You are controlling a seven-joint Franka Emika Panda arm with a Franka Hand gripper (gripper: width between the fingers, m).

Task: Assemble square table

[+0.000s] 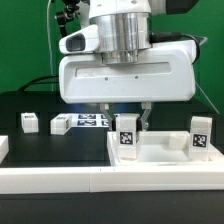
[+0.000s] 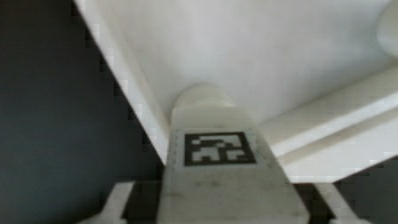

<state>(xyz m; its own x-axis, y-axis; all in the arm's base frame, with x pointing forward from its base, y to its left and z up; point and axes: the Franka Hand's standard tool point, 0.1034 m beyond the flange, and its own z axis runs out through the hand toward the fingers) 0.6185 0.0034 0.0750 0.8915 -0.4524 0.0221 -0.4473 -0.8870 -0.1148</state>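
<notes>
The white square slab [image 1: 165,152] lies at the exterior view's right, and in the wrist view it [image 2: 196,50] fills the far part. A white tagged leg [image 1: 126,135] stands upright on its near left corner. My gripper [image 1: 125,120] hangs straight over this leg with one finger on each side. In the wrist view the leg [image 2: 219,150] sits between the fingers [image 2: 128,205], and the gripper [image 2: 228,208] is closed on it. A second leg [image 1: 200,135] stands on the slab's right side.
Two loose tagged legs [image 1: 29,122] [image 1: 60,125] lie on the black table at the left. The marker board [image 1: 92,121] lies to the right of them. The long white border bar [image 1: 90,182] runs along the front. A white raised part [image 2: 338,110] crosses the wrist view beside the leg.
</notes>
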